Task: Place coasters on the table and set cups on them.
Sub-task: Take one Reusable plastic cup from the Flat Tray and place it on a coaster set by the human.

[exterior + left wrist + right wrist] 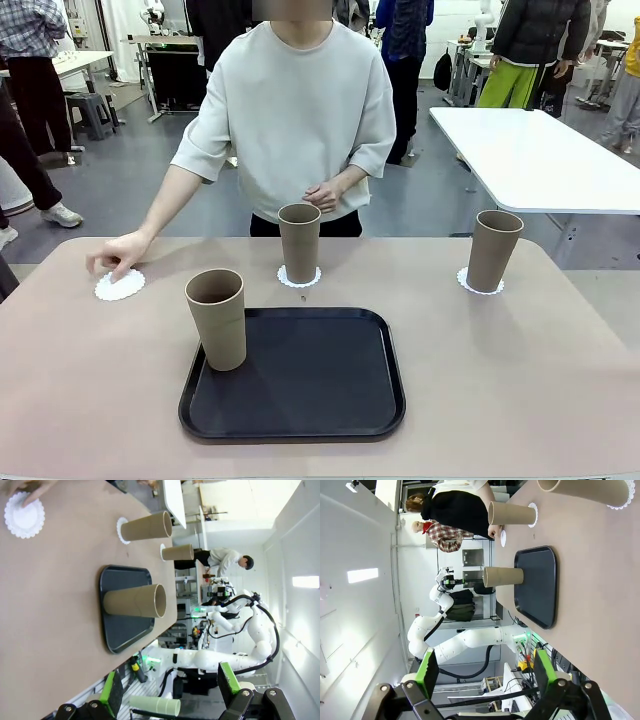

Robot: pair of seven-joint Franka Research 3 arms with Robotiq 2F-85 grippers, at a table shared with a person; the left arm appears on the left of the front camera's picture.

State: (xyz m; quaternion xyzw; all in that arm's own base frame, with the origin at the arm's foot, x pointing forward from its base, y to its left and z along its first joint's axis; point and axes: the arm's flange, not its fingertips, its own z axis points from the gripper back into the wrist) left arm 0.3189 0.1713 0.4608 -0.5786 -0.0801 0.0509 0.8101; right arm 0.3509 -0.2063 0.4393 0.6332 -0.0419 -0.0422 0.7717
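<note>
Tan and upright, the 1 cup without a coaster stands at the black tray's left edge. The bare coaster lies farther left on the counter, under the person's hand. This looks nearer the left end effector, which is spread wide, as is the right end effector.

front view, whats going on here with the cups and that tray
A person's hand rests on the bare coaster at the left of the table. The middle cup stands on the middle coaster, and the right cup on the right coaster. The third cup stands on the black tray, not yet on a coaster. The left gripper and the right gripper are open and hold nothing.
</note>
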